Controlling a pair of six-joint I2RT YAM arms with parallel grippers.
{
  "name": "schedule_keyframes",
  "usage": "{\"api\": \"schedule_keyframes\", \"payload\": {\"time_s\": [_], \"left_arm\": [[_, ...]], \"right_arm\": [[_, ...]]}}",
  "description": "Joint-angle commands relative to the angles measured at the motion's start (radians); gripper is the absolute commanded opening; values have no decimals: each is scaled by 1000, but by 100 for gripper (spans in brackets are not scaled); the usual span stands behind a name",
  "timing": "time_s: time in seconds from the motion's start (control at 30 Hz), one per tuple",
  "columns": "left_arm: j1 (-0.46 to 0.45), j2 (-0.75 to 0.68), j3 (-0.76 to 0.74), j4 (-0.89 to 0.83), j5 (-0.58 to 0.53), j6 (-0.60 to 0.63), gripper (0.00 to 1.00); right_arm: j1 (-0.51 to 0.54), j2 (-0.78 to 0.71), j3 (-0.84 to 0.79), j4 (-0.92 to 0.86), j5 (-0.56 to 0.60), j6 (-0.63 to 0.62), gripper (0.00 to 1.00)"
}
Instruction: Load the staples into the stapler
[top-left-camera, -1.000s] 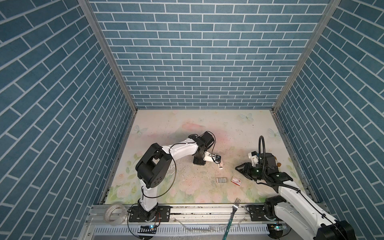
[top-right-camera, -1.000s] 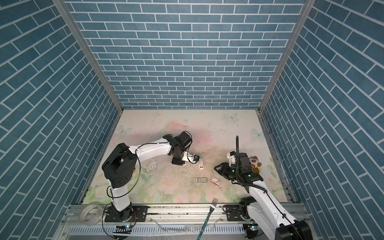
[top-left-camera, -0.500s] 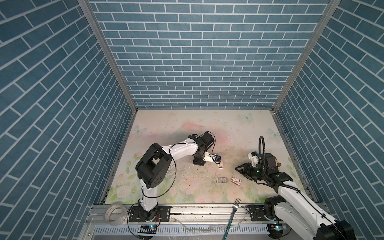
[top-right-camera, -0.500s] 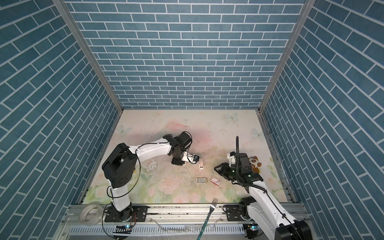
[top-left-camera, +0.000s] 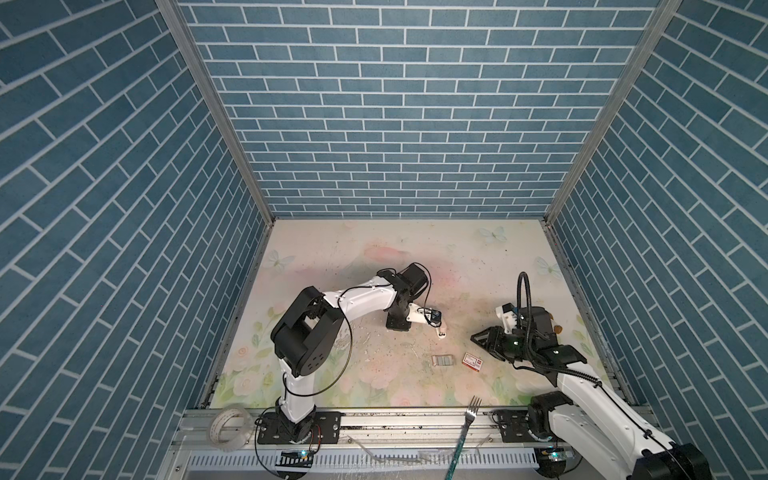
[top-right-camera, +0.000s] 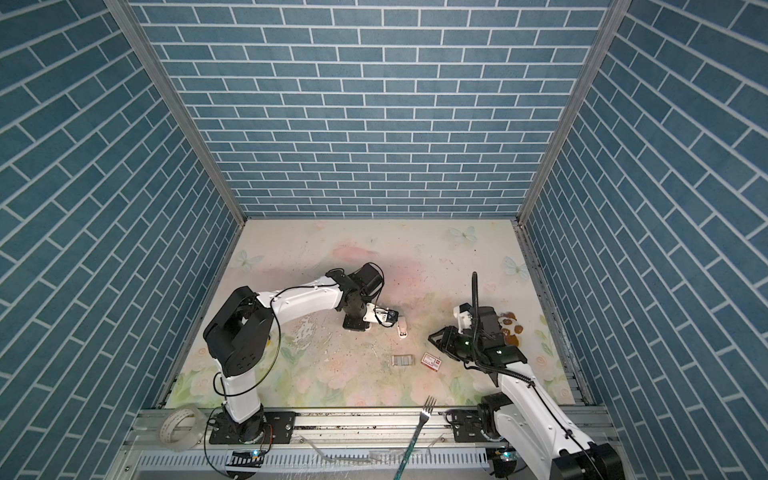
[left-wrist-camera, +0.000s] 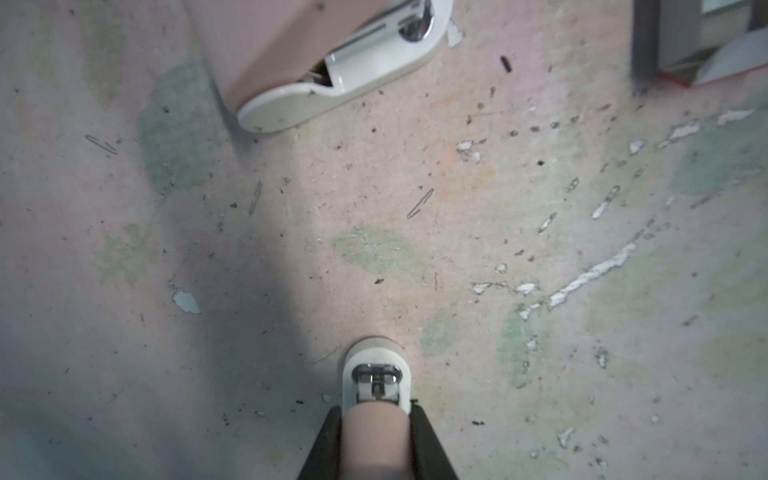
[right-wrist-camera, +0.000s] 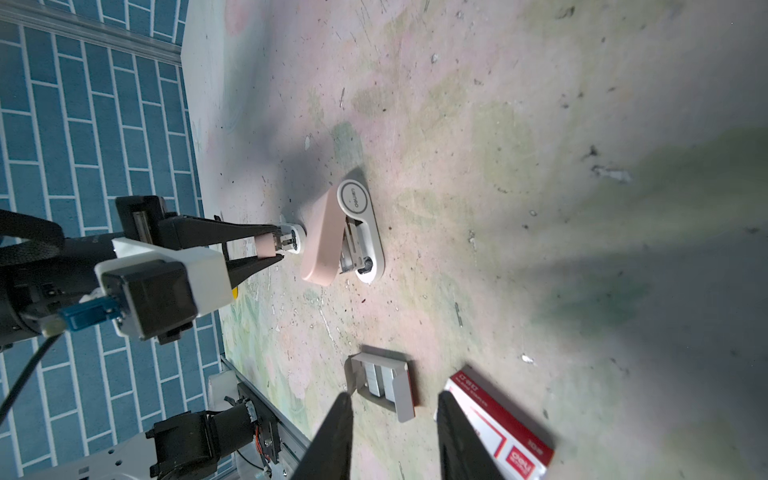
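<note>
Low: left gripper (left-wrist-camera: 375, 415) around pink piece (left-wrist-camera: 374, 442).

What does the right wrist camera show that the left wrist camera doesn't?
Only the right wrist view: the staples lying in their tray, the blue brick wall, and the right gripper, fingers apart and empty. Only the left wrist view: a close look at the metal plate on the tip of the pink piece. Both: the left gripper shut on that pink piece, with the opened stapler next to it.

The red-and-white box (right-wrist-camera: 498, 428) reads "deli"; the stapler (right-wrist-camera: 340, 237) logo is unclear.
</note>
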Motion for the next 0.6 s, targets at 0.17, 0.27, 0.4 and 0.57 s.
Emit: {"api": "schedule_keyframes", "payload": {"time_s": [0.17, 0.27, 0.4, 0.57], "left_arm": [[1, -98, 62, -137, 77, -116, 0], [2, -125, 82, -170, 113, -147, 0], [1, -154, 106, -189, 154, -190, 0], [1, -178, 137, -202, 196, -230, 0]], "right_arm": [[-5, 74, 126, -62, -40, -88, 34], [-4, 116, 181, -57, -68, -95, 34], [7, 161, 231, -11, -105, -75, 34], [76, 214, 267, 73, -125, -25, 34]]}}
